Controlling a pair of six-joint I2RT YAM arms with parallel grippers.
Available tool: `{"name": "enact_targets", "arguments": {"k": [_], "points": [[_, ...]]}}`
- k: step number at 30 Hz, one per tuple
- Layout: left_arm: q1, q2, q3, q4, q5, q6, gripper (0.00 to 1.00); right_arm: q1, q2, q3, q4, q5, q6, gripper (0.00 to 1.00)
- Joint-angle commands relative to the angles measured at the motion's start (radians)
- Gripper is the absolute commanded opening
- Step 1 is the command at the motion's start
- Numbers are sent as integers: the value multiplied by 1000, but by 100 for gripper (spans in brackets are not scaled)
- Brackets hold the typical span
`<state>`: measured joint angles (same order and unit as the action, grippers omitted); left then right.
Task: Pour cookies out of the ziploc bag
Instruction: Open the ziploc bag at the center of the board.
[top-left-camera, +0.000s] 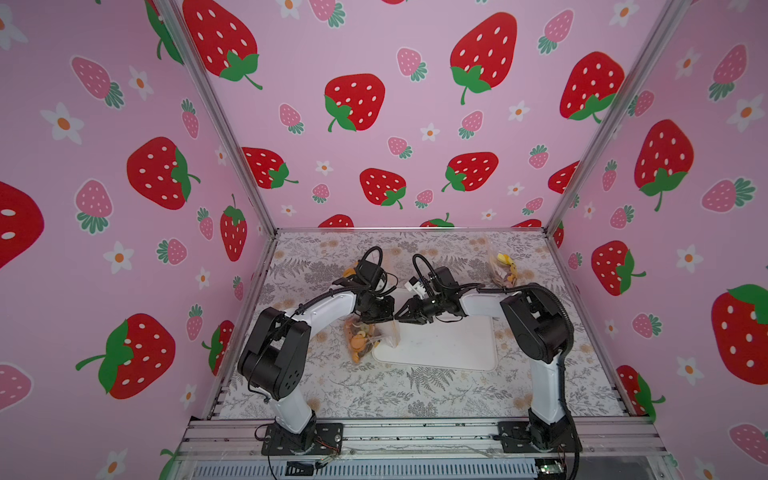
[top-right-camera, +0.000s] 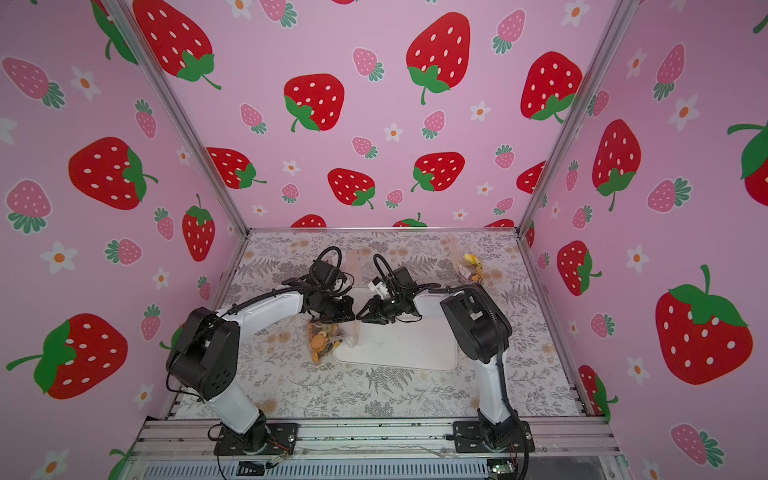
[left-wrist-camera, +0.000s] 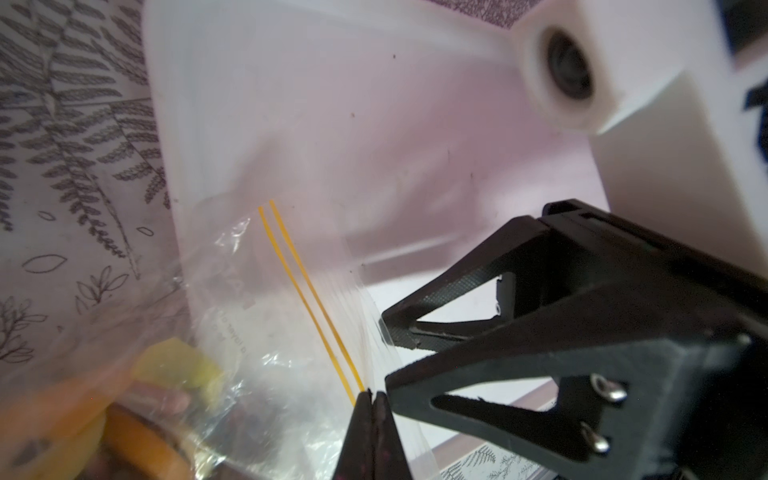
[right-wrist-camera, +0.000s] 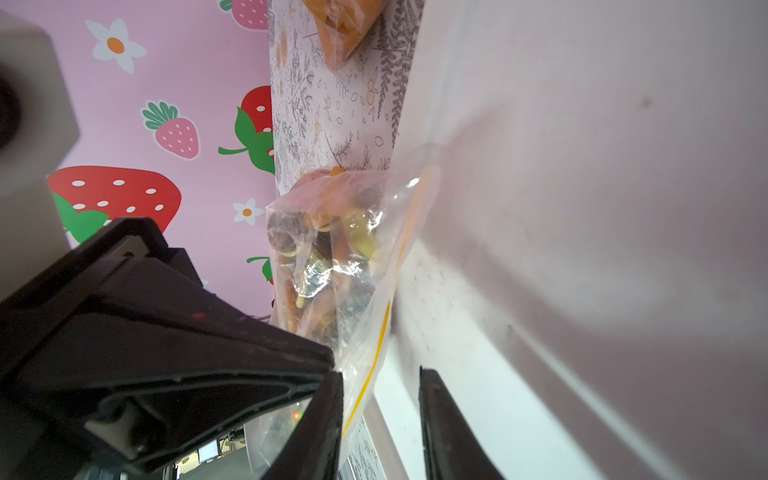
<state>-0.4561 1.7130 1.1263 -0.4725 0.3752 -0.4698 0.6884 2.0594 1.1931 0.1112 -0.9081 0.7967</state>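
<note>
The clear ziploc bag (top-left-camera: 376, 337) (top-right-camera: 338, 338) lies at the white tray's left edge, its yellow zip lines (left-wrist-camera: 307, 291) over the tray. Tan, orange and dark brown cookies (top-left-camera: 360, 337) (top-right-camera: 321, 344) (right-wrist-camera: 328, 249) fill its lower part. My left gripper (top-left-camera: 375, 321) (left-wrist-camera: 372, 395) points down and is shut on the bag's top edge, right by the zip lines. My right gripper (top-left-camera: 397, 318) (top-right-camera: 360, 316) (right-wrist-camera: 380, 374) reaches in from the right and is open. The bag's zip edge (right-wrist-camera: 374, 361) lies between its fingers, against one of them.
The white tray (top-left-camera: 449, 347) (top-right-camera: 409, 347) sits mid-table on the floral mat. A second clear bag (top-left-camera: 505, 268) (top-right-camera: 471, 268) with yellow and orange pieces lies at the back right. An orange-filled bag (top-left-camera: 349, 272) (right-wrist-camera: 345, 29) lies behind my left arm.
</note>
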Motion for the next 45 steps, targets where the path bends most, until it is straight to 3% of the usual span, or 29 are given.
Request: {"name": "enact_targets", "arguments": {"k": [1, 12, 16, 20, 24, 27, 28, 36, 45], "points": [[0, -1, 13, -16, 1, 1, 0, 10, 27, 32, -29, -17, -15, 33], [0, -15, 7, -15, -6, 0, 0, 30, 45, 51, -45, -30, -15, 26], [1, -16, 7, -15, -6, 0, 0, 33, 43, 51, -42, -36, -14, 13], [0, -19, 4, -13, -9, -1, 0, 35, 41, 49, -38, -43, -12, 11], [2, -27, 1, -16, -20, -2, 2, 35, 41, 49, -35, -43, -9, 1], [4, -40, -5, -14, -24, -4, 5, 35, 41, 47, -33, -41, -8, 0], [4, -44, -6, -14, -22, -3, 10, 35, 40, 46, -31, -40, -7, 0], [1, -52, -11, -14, 30, -23, 28, 34, 24, 8, 65, -53, 33, 0], [-1, -91, -65, -4, 52, -23, 28, 34, 22, -21, 175, -71, 93, 0]]}}
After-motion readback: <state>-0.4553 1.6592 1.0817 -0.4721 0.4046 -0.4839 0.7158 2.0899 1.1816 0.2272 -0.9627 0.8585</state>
